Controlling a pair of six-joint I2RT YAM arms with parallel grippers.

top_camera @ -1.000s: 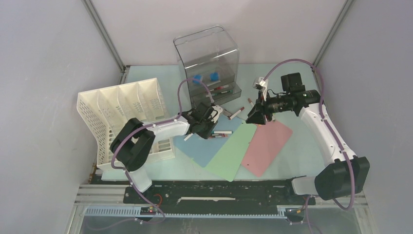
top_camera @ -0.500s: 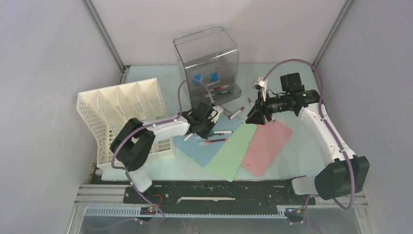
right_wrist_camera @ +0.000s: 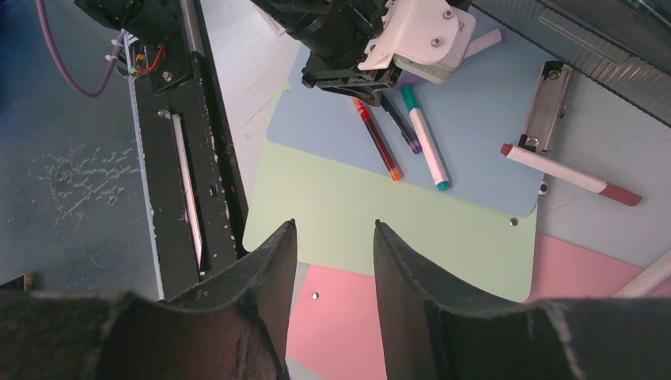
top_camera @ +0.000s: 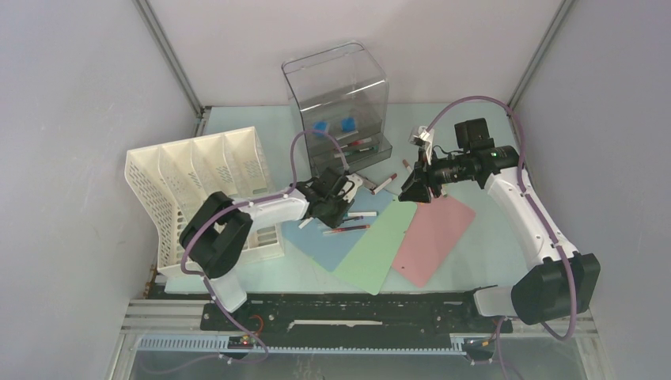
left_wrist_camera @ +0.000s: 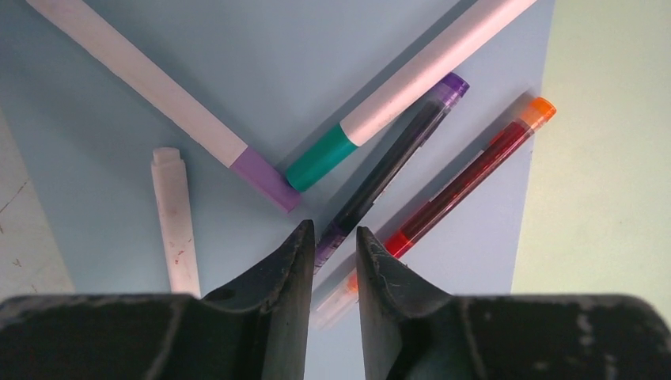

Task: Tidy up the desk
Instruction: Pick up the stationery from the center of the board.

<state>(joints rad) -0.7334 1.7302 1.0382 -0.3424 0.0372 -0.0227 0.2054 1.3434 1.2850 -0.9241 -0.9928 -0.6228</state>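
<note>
**Item: desk (top_camera: 245,119).** Pale mint-green top that fills the floor of the grey-walled enclosure, with a black rail along its near edge. It is fixed and rigid and not itself to be lifted; organizing it means clearing the loose stock below.

**Fixtures on it.** White slotted file rack (top_camera: 182,182) at the left. Clear drawer box (top_camera: 336,87) at the far centre.

**Loose stock, centre.**
- Three thin plastic sheets fan out and overlap: blue sheet (left_wrist_camera: 95,158), green sheet (left_wrist_camera: 609,158), pink sheet (top_camera: 435,229). They are probably light, floppy and slick. Lying flat, they offer no grip from above, so a free edge or corner is the likely hold.
- Four pens lie on the blue sheet: purple pen (left_wrist_camera: 396,150), red pen (left_wrist_camera: 467,182) with an orange end, teal-capped marker (left_wrist_camera: 411,75) and purple-capped marker (left_wrist_camera: 150,79).
- A short white stub (left_wrist_camera: 174,222) lies beside them.
- The pens are judged light, stiff and smooth-barrelled, and apt to roll on the sheet. Each is best pinched across mid-barrel.

**Left tool (left_wrist_camera: 332,229).** Low over the blue sheet, jaws a narrow gap apart and clamped on nothing. The near end of the purple pen lies just at the tips.

**Right tool (right_wrist_camera: 334,226).** Raised to the right of the pens, jaws apart and empty.
</note>
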